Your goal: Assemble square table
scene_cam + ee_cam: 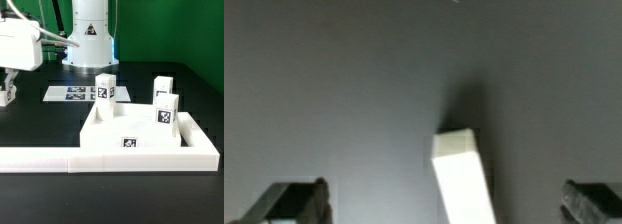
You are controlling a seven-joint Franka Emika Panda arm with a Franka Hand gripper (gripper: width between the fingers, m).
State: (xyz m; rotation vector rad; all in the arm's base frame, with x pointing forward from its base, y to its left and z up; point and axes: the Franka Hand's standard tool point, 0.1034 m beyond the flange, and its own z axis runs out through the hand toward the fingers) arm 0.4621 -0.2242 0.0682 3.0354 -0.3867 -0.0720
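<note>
The gripper (8, 88) hangs at the far left edge of the exterior view with its jaws spread wide and nothing between them, and the wrist view shows both fingertips (292, 201) flanking a white leg (461, 168) lying on the dark table (40, 125). The square tabletop (125, 128) sits in the lower centre of the exterior view against the L-shaped barrier (100, 158), with three tagged legs (107, 88) standing at its corners. To do this pick well, I'd centre the jaws across the leg's narrow width, descend straight, then close.
</note>
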